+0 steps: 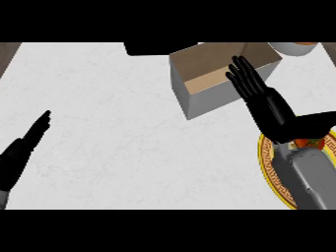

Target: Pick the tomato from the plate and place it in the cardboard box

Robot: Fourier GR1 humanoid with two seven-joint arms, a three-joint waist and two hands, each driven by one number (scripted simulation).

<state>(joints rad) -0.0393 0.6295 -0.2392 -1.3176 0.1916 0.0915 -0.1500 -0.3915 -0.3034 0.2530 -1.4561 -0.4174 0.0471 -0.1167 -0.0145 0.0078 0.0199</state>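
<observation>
The tomato (pixel 310 143) sits on the plate (pixel 266 165), mostly hidden under the right hand (pixel 276 113), whose fingers (pixel 247 81) are straight and released. It is likely light, smooth and easily bruised, so take it round its widest part. The box (pixel 207 69) stands near.

- Wide bare room is offered on the counter (pixel 105 123) left of the cardboard box (pixel 207 96).
- The plate (pixel 266 162) is separated from the box's open top by its near wall.
</observation>
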